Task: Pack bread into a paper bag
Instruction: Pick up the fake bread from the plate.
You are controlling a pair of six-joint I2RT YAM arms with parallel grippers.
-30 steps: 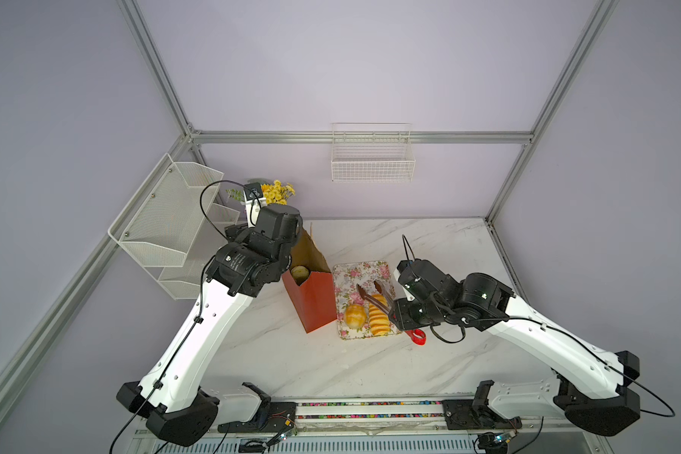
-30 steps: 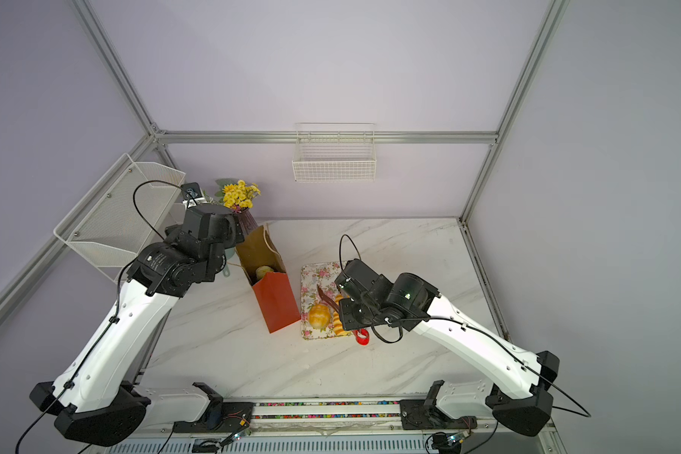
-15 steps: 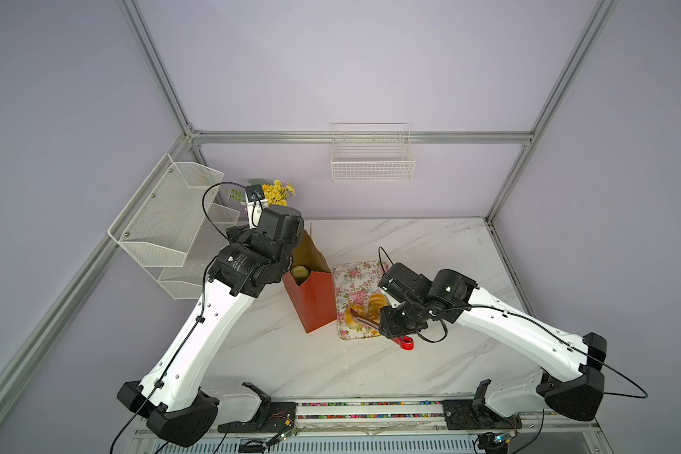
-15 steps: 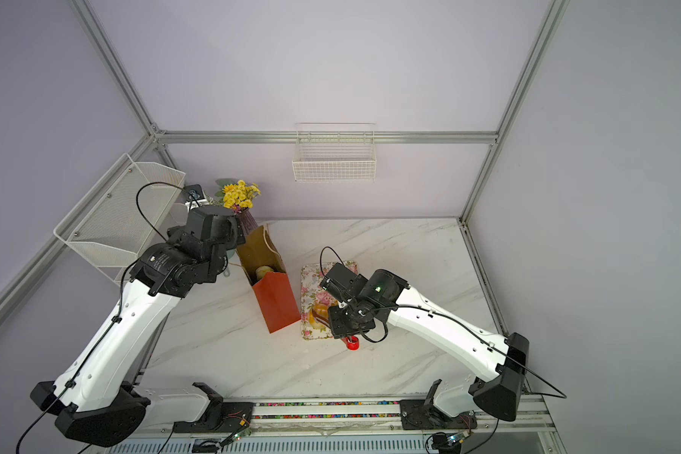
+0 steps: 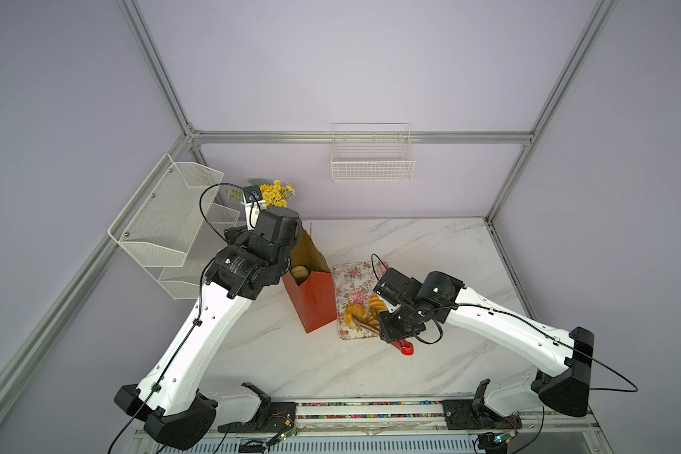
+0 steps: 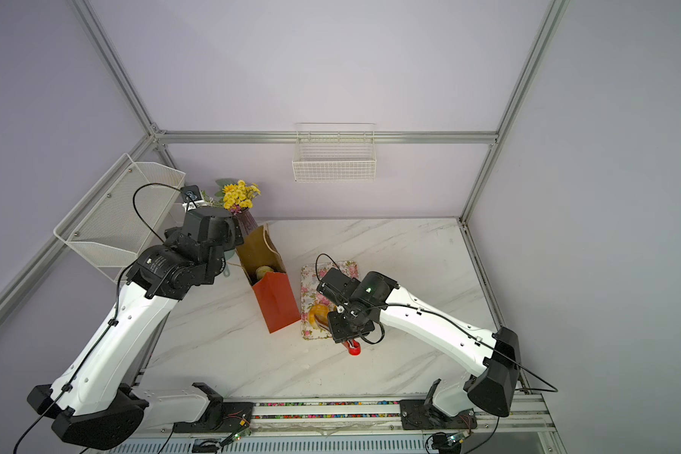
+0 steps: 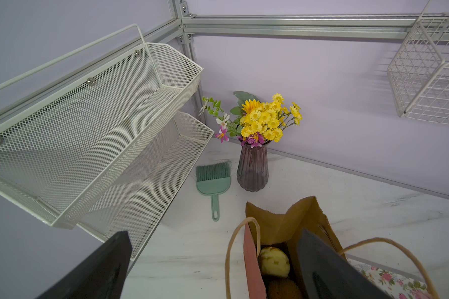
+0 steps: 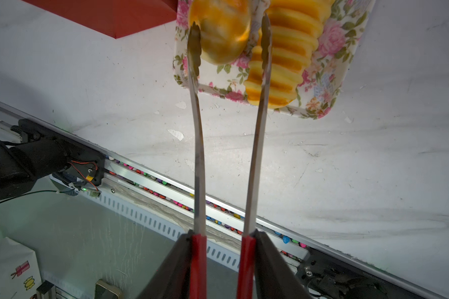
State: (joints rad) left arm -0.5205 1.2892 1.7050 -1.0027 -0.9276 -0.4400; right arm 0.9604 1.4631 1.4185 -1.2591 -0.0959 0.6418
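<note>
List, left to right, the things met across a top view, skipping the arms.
mesh rack → paper bag → floral tray → red handle end of the tongs. The flowers and wire basket overlap others, so they are left out.

Body: left arm (image 5: pixel 201 338), right arm (image 5: pixel 504 320): white shells, black joint housings, black bases. Thin black cables (image 5: pixel 200 206) clipped alongside. White label (image 5: pixel 234 264) on left joint; green light (image 5: pixel 435 289) on right joint.
</note>
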